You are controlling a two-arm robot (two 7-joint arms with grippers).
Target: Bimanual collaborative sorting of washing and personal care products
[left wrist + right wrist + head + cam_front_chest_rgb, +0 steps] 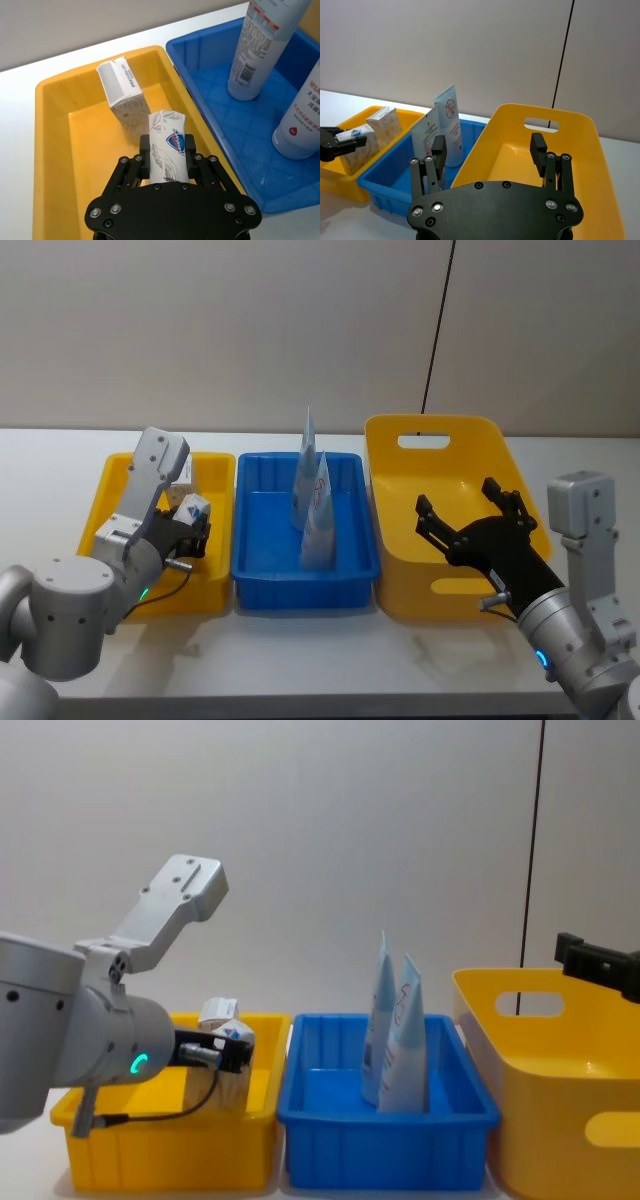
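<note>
Left gripper [168, 160]: jaws clenched on the patterned carton [167, 130], held low inside the small yellow bin [50, 150], just beside the beige carton [125, 97]. Right gripper [468, 508] hovered over the large yellow bin [440, 422], jaws spread, empty. Two tubes [305, 475] stood upright in the blue bin [300, 585] between.
</note>
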